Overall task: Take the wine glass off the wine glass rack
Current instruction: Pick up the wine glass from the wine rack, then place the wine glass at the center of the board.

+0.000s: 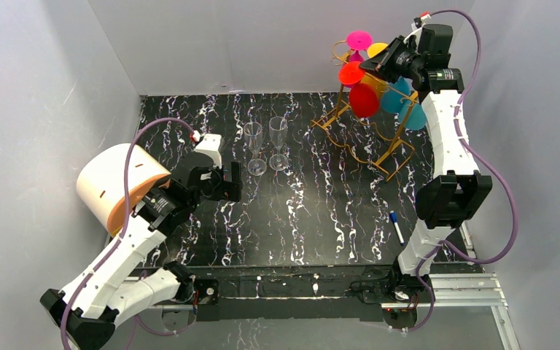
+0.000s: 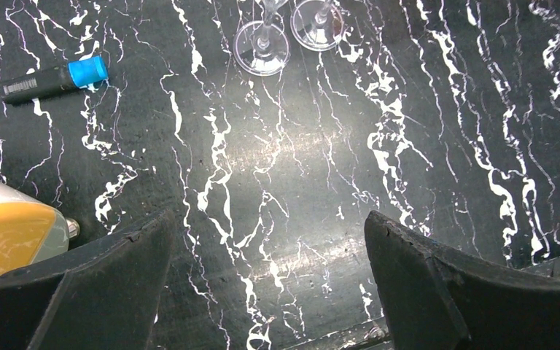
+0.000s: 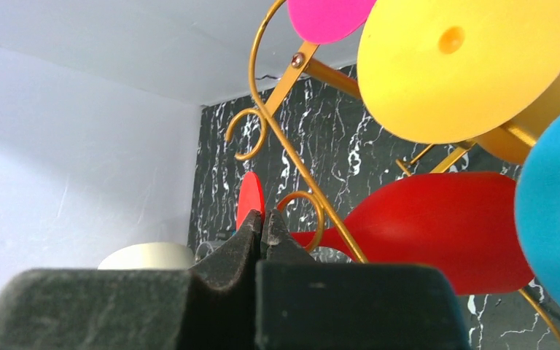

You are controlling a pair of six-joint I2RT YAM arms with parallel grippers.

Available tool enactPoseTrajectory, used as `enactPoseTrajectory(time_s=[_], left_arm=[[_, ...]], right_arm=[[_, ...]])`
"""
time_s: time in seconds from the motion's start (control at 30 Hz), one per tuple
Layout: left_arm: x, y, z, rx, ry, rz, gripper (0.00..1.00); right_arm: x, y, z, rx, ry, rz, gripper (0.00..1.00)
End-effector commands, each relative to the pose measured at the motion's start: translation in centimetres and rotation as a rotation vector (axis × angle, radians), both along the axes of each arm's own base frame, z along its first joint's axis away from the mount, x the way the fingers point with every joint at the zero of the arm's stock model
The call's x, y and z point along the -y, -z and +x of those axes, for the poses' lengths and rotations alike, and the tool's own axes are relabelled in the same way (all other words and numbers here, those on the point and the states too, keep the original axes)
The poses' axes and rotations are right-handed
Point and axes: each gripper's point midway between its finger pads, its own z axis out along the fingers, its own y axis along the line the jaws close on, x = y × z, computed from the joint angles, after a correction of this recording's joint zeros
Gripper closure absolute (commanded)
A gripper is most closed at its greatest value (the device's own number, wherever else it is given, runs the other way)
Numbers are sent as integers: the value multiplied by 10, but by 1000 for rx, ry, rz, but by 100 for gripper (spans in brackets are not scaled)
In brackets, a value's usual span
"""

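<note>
The wine glass rack [image 1: 330, 120] is seen at the far right of the black marbled desk [image 1: 313, 211], standing upright on its wire base. Several coloured glasses are hung from its curled hooks: a pink one [image 1: 359, 40], a yellow one [image 1: 377, 49], two blue ones [image 1: 401, 102] and the red wine glass [image 1: 364, 100], all foot upward. The right tool [image 1: 373, 64] is raised to the top of the rack, level with the red foot.

In the right wrist view the right tool [image 3: 262, 226] is shown with its jaws pressed together. The stem of the red wine glass [image 3: 437, 226] is lost between the fingertips, with the red foot showing just beyond them, so the stem appears to be pinched. The glass is still hooked on the rack [image 3: 286, 84].

The left tool [image 1: 230, 182] is held well above bare desk at the left, and in its own view the left tool [image 2: 270, 292] is spread wide with nothing between the jaws. Two clear flutes [image 1: 266, 146] are stood side by side near it. A marker pen [image 1: 396, 227] is laid on the desk by the right arm, and a cream and orange roll [image 1: 113, 182] is placed at the left edge.
</note>
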Motion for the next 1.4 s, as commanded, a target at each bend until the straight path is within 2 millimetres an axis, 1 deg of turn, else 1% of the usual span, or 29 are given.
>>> enactPoseTrajectory(time_s=[0.0, 0.1, 0.17, 0.3, 0.43, 0.57, 0.67, 0.8, 0.9, 0.97, 1.03, 1.13, 1.23, 1.3, 1.37], left_arm=[[-3, -11, 3, 6, 1, 32, 2], [-2, -13, 4, 11, -1, 25, 2], [0, -14, 5, 12, -2, 12, 2], [2, -12, 4, 5, 4, -1, 2], [2, -17, 6, 15, -2, -2, 2], [1, -21, 7, 24, -18, -15, 2], [5, -18, 6, 6, -27, -53, 2], [14, -10, -3, -33, -33, -141, 2], [21, -14, -8, -25, -16, -219, 2], [26, -23, -10, -4, 0, -271, 2], [33, -31, -12, 0, 23, -311, 2], [46, -44, -14, -5, 65, -379, 2], [66, -61, -19, 1, 143, -481, 2], [81, -70, -25, -3, 218, -562, 2], [93, -74, -32, -20, 279, -628, 2]], right_arm=[[-12, -44, -20, 105, -89, 65, 99], [-16, -46, -25, 108, -119, 70, 99], [-20, -54, -31, 139, -161, 71, 99], [-26, -60, -43, 164, -214, 87, 99], [-35, -62, -62, 169, -294, 112, 99], [-42, -66, -87, 192, -372, 102, 99], [-47, -65, -108, 200, -432, 86, 99], [-64, -51, -138, 184, -496, 78, 99], [-70, -39, -156, 164, -520, 66, 99], [-78, -35, -166, 156, -548, 61, 99], [-91, -31, -177, 154, -588, 54, 99], [-110, -16, -194, 122, -629, 39, 99], [-126, -3, -213, 113, -654, 56, 99], [-133, 4, -225, 111, -673, 82, 99], [-137, 12, -232, 96, -686, 94, 99]])
